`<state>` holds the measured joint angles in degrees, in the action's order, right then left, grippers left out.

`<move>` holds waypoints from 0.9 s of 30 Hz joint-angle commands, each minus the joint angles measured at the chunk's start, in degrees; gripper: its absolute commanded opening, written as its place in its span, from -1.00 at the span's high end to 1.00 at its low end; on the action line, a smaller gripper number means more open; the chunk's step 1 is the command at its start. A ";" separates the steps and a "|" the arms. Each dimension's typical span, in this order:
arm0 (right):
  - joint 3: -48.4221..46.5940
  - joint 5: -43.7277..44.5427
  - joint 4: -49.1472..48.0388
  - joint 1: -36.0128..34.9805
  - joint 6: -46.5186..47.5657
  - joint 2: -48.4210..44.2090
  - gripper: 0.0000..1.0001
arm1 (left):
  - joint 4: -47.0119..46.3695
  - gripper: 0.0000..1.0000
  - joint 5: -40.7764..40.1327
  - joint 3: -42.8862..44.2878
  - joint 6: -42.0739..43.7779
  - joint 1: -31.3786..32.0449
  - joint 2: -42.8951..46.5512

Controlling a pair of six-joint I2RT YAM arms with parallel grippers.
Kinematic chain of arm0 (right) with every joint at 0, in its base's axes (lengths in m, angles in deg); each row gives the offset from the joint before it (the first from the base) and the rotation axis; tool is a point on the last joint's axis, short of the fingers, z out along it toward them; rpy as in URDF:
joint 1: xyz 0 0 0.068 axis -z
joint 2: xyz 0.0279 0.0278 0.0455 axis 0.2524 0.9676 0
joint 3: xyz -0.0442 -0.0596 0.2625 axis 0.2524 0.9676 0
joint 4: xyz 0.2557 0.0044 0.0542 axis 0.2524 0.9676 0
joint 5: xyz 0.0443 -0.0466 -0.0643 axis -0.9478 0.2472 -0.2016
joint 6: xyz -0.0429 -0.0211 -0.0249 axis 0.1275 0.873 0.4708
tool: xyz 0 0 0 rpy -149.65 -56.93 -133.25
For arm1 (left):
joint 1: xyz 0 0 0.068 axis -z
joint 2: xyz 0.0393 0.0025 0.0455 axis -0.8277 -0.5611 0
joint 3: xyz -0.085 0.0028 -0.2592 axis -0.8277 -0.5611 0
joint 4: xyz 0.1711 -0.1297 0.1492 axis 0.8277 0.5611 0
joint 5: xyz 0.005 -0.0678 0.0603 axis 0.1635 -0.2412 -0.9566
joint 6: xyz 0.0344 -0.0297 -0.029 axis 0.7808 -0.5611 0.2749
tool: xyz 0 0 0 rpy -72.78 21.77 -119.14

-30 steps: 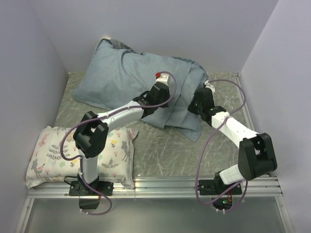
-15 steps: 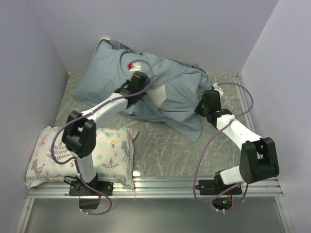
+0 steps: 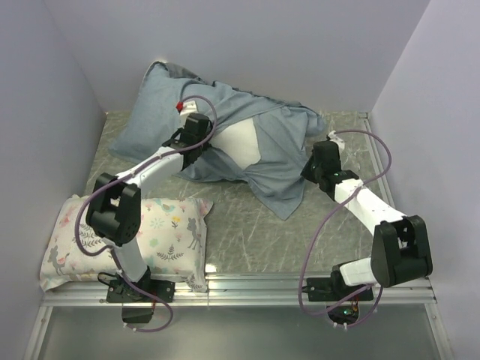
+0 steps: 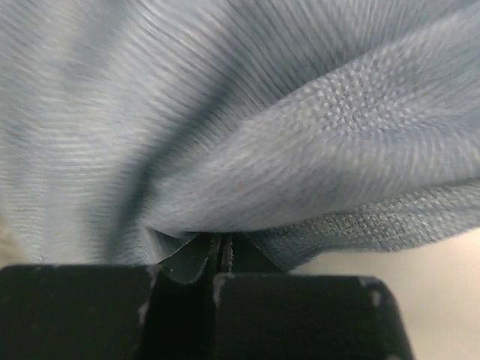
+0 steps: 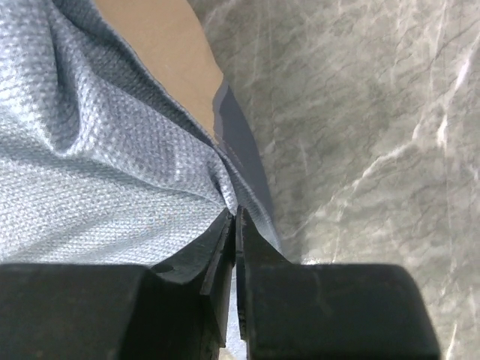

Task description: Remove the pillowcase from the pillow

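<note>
The grey-blue pillowcase (image 3: 225, 112) lies across the back of the table, bunched and pulled open in the middle. The white pillow (image 3: 241, 142) shows through that opening. My left gripper (image 3: 201, 144) is shut on a fold of the pillowcase (image 4: 300, 135) at the opening's left side. My right gripper (image 3: 309, 166) is shut on the pillowcase's edge (image 5: 112, 150) at its right side, about a hand's width above the table. The fabric is stretched between the two grippers.
A smaller floral-and-animal print pillow (image 3: 127, 240) lies at the near left by the left arm's base. The marbled grey tabletop (image 3: 247, 232) is walled at the back and both sides. A metal rail (image 3: 300, 283) runs along the near edge.
My left gripper has moved left and back, dragging the pillowcase with it, so the opening has widened and the white pillow has come into view. My right gripper has shifted slightly right and nearer.
</note>
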<state>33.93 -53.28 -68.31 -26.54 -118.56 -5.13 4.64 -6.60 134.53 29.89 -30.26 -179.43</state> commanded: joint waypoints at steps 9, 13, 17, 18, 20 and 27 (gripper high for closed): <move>-17.88 9.85 4.12 -17.68 7.45 -3.19 0.49 | -2.46 0.99 3.19 -2.37 -1.65 4.45 -2.74; -28.53 11.08 11.04 -20.51 8.69 6.65 0.08 | -2.11 0.99 2.84 -2.19 -1.56 4.98 -2.83; -33.29 13.02 14.31 -20.86 7.99 15.44 -0.07 | -1.76 0.99 2.49 -1.93 -1.65 4.89 -2.74; -33.29 13.19 14.49 -20.95 7.90 16.33 -0.08 | -1.50 0.99 2.40 -1.49 -1.48 4.89 -2.83; -32.68 13.11 13.97 -20.86 8.25 18.35 -0.12 | -0.97 0.99 2.14 -0.96 -1.39 4.98 -3.35; -23.82 14.52 14.23 -15.25 7.90 14.07 0.75 | 1.23 0.99 0.38 0.27 -0.77 4.11 -3.71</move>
<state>6.26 -41.21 -55.29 -45.77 -110.63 14.67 3.22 -5.85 133.06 29.17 -26.00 -182.10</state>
